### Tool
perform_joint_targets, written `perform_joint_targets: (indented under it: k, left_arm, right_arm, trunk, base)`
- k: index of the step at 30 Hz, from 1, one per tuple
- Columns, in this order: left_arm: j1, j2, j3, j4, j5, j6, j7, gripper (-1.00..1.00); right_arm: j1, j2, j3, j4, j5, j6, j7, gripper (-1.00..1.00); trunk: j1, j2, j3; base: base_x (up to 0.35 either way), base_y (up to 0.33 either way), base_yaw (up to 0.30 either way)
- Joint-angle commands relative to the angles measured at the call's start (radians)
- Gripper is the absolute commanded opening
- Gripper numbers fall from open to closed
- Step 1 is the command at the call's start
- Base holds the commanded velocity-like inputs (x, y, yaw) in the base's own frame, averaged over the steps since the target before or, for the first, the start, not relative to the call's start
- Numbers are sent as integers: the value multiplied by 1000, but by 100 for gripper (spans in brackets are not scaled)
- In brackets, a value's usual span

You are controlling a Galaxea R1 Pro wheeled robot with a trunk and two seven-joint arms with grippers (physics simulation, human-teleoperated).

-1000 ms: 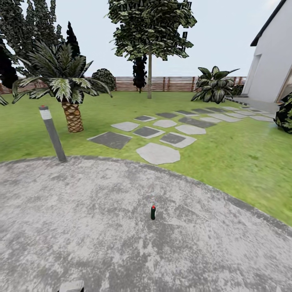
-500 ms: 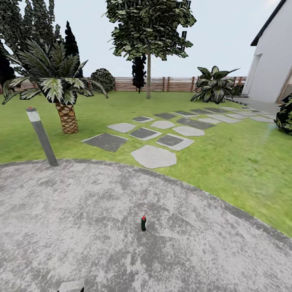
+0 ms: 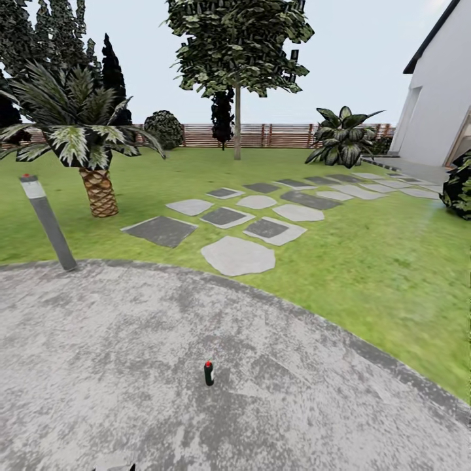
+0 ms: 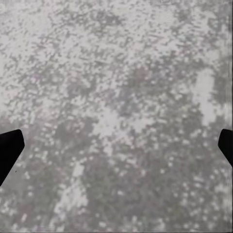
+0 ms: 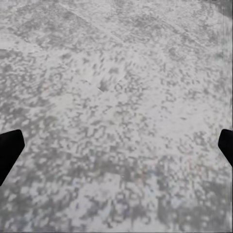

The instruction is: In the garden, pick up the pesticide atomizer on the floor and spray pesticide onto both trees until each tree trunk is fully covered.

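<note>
Grey mottled paving (image 3: 131, 366) covers the near ground, a rounded pad edged by the lawn (image 3: 366, 255). Pesticide atomizer (image 3: 209, 373) stands upright on that floor, small, dark, red tip up, alone, nothing touching it. It sits near the lower middle of the head view, so the robot looks lined up to reach it; pickup not yet done, judging by how it stands free.

Left claw (image 4: 116, 145): only dark finger tips at both edges of the wrist picture, spread wide apart, nothing between them, bare paving below. Right claw (image 5: 116, 145): same, tips far apart, bare paving below. Both likely held spread and pointing down ready for a grasp off the floor.

Beyond the pad, stepping stones (image 3: 239, 255) run across the grass toward the white house wall (image 3: 438, 111). A grey bollard light (image 3: 46, 222) with a red top leans at the pad's left edge. Palm (image 3: 85, 144) stands just behind it on the lawn. One tree (image 3: 237, 52) with a thin-looking bare trunk (image 3: 237, 127) stands well back near the brown slat fence (image 3: 275, 135); far off, so trunk width is hard to judge. Round dark bush (image 3: 163, 127) near the fence, broad-leaved plant (image 3: 343, 137) to the right. No white specks on any trunk; spraying seems not begun.
</note>
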Motion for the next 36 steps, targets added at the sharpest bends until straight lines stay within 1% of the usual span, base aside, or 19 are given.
perform_joint_targets:
  k: [1, 11, 14, 32, 35, 36]
  left_arm:
    - [0, 0, 0, 0, 0, 0, 0, 100]
    - [1, -1, 0, 3, 0, 0, 0, 100]
    - [1, -1, 0, 3, 0, 0, 0, 100]
    - [1, 0, 1, 2, 0, 0, 0, 100]
    - [0, 0, 11, 2, 0, 0, 0, 100]
    - [0, 0, 23, 2, 0, -1, 0, 100]
  right_arm:
    - [0, 0, 0, 0, 0, 0, 0, 100]
    - [0, 0, 0, 1, 0, 0, 0, 100]
    - [0, 0, 0, 0, 0, 0, 0, 100]
    - [0, 0, 0, 0, 0, -1, -3, 100]
    - [0, 0, 0, 0, 0, -1, -3, 100]
    - [0, 0, 0, 0, 0, -1, -3, 100]
  trunk:
    - [0, 0, 0]
    - [0, 0, 0]
    - [0, 0, 0]
    - [0, 0, 0]
    - [0, 0, 0]
    - [0, 0, 0]
  base:
    - [141, -305, 0]
    - [131, -305, 2]
    - [63, -305, 98]
    - [21, -302, 249]
    - [121, -280, 87]
    - [143, -271, 32]
